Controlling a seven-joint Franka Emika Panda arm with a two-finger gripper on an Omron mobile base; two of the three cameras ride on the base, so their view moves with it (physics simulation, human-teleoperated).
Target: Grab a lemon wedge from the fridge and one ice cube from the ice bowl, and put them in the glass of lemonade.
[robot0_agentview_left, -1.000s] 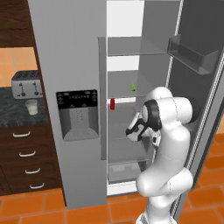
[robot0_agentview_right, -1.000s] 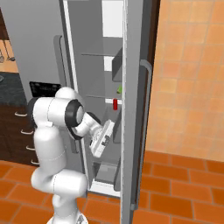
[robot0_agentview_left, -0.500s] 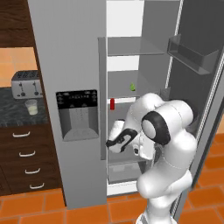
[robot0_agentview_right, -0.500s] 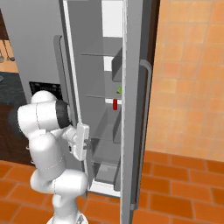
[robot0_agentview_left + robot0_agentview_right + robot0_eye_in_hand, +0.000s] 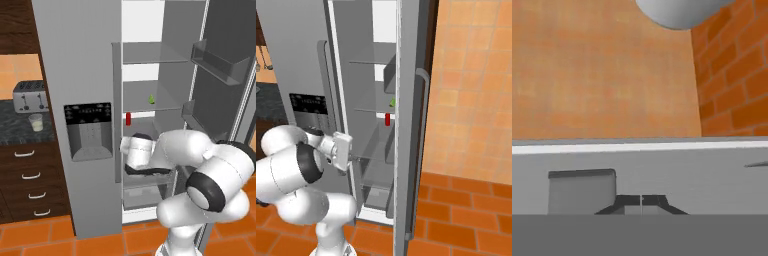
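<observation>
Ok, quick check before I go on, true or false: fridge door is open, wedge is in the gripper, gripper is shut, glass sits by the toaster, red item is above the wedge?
1. The fridge door is open. True.
2. The wedge is in the gripper. False: it lies on a fridge shelf.
3. The gripper is shut. True.
4. The glass sits by the toaster. True.
5. The red item is above the wedge. False: it is lower.

Left base view: behind-left of the gripper (image 5: 642, 201), facing the open fridge (image 5: 90, 65). Right base view: behind-right, facing the same fridge interior along its door edge. Hand view: on the hand, close against the fridge's grey surface, tilted.
</observation>
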